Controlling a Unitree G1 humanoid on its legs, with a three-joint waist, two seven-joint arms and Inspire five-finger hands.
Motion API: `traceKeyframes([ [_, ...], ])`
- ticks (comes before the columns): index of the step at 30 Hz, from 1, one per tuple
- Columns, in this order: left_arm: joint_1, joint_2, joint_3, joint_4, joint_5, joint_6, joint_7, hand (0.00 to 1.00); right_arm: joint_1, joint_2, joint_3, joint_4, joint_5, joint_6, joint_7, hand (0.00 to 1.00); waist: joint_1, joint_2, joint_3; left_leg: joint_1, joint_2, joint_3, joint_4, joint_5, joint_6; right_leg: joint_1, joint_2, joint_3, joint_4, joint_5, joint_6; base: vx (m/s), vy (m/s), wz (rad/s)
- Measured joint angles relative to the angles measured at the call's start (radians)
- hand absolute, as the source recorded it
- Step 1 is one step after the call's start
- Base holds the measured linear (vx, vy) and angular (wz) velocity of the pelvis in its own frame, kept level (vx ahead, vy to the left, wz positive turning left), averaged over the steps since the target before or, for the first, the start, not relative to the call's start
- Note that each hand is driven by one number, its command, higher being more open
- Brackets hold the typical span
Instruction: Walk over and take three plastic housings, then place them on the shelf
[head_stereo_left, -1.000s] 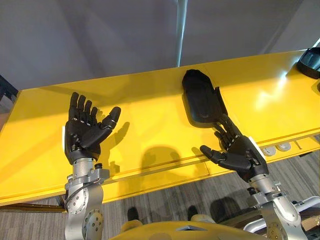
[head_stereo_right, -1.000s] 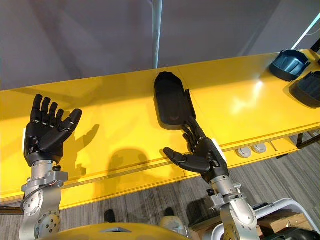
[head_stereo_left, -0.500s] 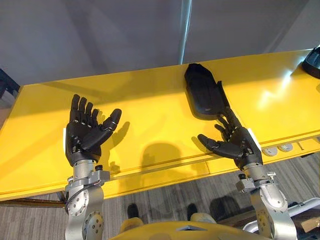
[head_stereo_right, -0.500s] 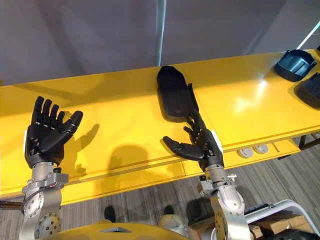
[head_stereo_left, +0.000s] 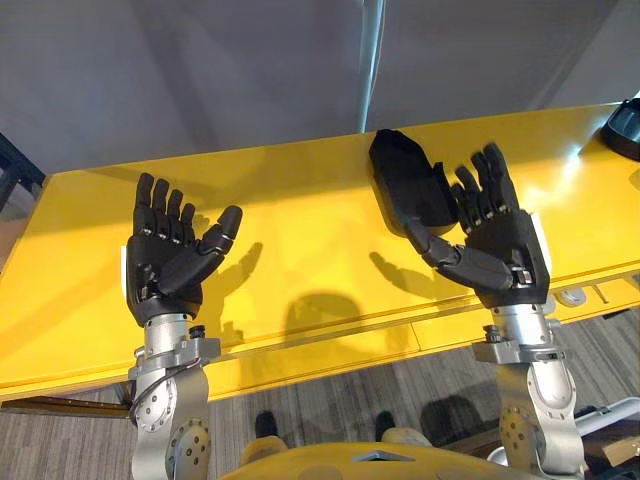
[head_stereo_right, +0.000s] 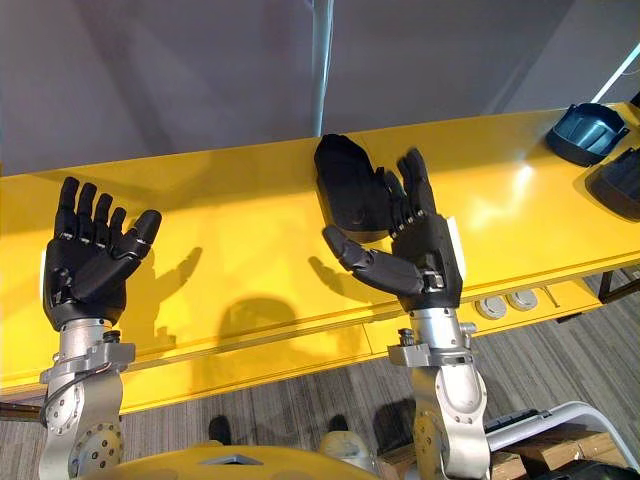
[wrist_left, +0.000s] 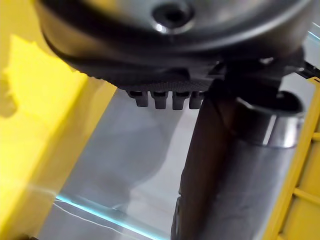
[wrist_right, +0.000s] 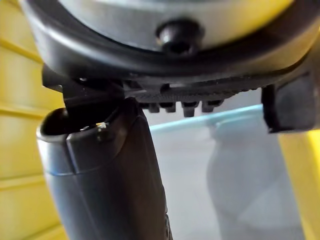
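Observation:
A black plastic housing (head_stereo_left: 402, 183) lies on the yellow table (head_stereo_left: 300, 250), towards its far edge and right of centre. My right hand (head_stereo_left: 495, 245) is raised above the table just in front of and right of the housing, palm up, fingers straight, holding nothing; it covers the housing's near right corner. My left hand (head_stereo_left: 165, 255) is held up over the table's left part, open and empty. Two more dark housings (head_stereo_right: 585, 128) (head_stereo_right: 618, 182) rest at the table's far right end.
A grey wall with a pale vertical strip (head_stereo_left: 372, 60) stands behind the table. The table's front edge carries a drawer-like panel and round fittings (head_stereo_right: 507, 301). Wood-look floor (head_stereo_left: 350, 410) lies below the front edge.
My right hand has risen from low at the table's front edge to above the table beside the housing, palm turned up. The left hand has barely moved.

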Motion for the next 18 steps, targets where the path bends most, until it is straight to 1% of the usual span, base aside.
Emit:
traceKeyframes([
  [1,-0.008,0.000,-0.002,0.000,0.000,0.000,0.000,1.00,-0.022,0.001,0.021,0.001,0.000,0.000,-0.045,1.00,0.002,0.000,0.000,0.000,0.000,0.000,0.000,0.001,0.000,0.000,0.000,0.000,0.000,0.001,0.001,0.00,0.000,0.00],
  [2,-0.011,0.000,-0.003,0.001,0.000,0.000,0.000,1.00,-0.032,0.003,0.026,0.003,0.000,0.000,-0.069,1.00,0.003,0.000,0.000,0.000,0.000,0.000,0.000,0.001,0.000,0.000,0.000,0.001,0.000,0.001,0.001,0.00,0.000,0.00],
  [4,-0.013,0.000,-0.025,0.001,0.018,-0.005,0.004,1.00,-0.058,0.024,0.027,0.014,0.000,0.000,-0.187,1.00,0.005,0.001,-0.001,0.004,0.000,0.005,0.000,0.001,0.000,-0.002,0.000,0.006,0.000,0.002,0.001,0.00,0.007,-0.05],
  [5,-0.013,0.000,-0.031,0.001,0.036,-0.006,0.004,1.00,-0.060,0.033,0.024,0.019,0.000,0.000,-0.210,1.00,0.006,0.001,-0.001,0.007,0.000,0.008,0.000,0.001,0.000,-0.001,0.000,0.009,0.000,0.002,0.001,0.00,0.010,-0.15],
  [7,-0.013,0.001,-0.074,0.000,0.083,-0.014,-0.011,1.00,-0.037,0.077,0.006,0.026,-0.004,0.004,-0.289,1.00,0.003,0.004,-0.005,0.018,0.000,0.028,0.000,-0.002,-0.002,-0.001,0.000,0.026,-0.001,0.003,0.002,0.01,0.012,-0.20],
  [8,-0.013,0.001,-0.090,0.000,0.083,-0.022,-0.021,1.00,-0.026,0.085,0.003,0.026,-0.005,0.004,-0.304,1.00,-0.001,0.005,-0.005,0.018,0.000,0.031,0.000,-0.003,-0.002,-0.002,0.000,0.029,-0.001,0.003,0.003,0.02,0.013,-0.21],
  [10,-0.020,0.003,-0.153,0.000,0.083,-0.028,-0.050,1.00,0.013,0.100,-0.009,0.026,-0.022,0.011,-0.346,1.00,-0.002,0.006,-0.006,0.022,0.000,0.048,0.000,-0.005,-0.002,-0.009,0.001,0.047,0.000,0.007,0.004,0.01,0.014,-0.25],
  [13,-0.047,0.005,-0.276,0.000,0.076,-0.028,-0.096,1.00,0.073,0.125,-0.024,0.024,-0.088,0.035,-0.405,1.00,-0.009,0.006,-0.006,0.049,0.002,0.096,0.000,-0.016,-0.003,-0.012,0.002,0.088,-0.001,0.013,0.006,0.00,0.025,-0.42],
  [15,-0.059,0.009,-0.352,0.001,0.069,-0.028,-0.118,1.00,0.113,0.135,-0.032,0.006,-0.122,0.049,-0.435,1.00,-0.031,0.008,-0.009,0.071,0.004,0.140,0.000,-0.028,-0.006,-0.016,0.007,0.128,0.000,0.016,0.010,-0.01,0.029,-0.64],
  [16,-0.075,0.011,-0.396,0.005,0.065,-0.027,-0.119,1.00,0.142,0.136,-0.038,-0.015,-0.131,0.055,-0.457,1.00,-0.040,0.008,-0.013,0.090,0.010,0.182,0.000,-0.039,-0.011,-0.023,0.016,0.164,-0.002,0.022,0.010,-0.01,0.021,-0.73],
  [18,-0.090,0.011,-0.431,0.008,0.065,-0.027,-0.114,1.00,0.172,0.137,-0.053,-0.038,-0.154,0.056,-0.466,1.00,-0.053,0.008,-0.026,0.104,0.016,0.227,0.000,-0.047,-0.016,-0.037,0.026,0.202,-0.004,0.026,0.011,0.01,0.006,-0.78],
])
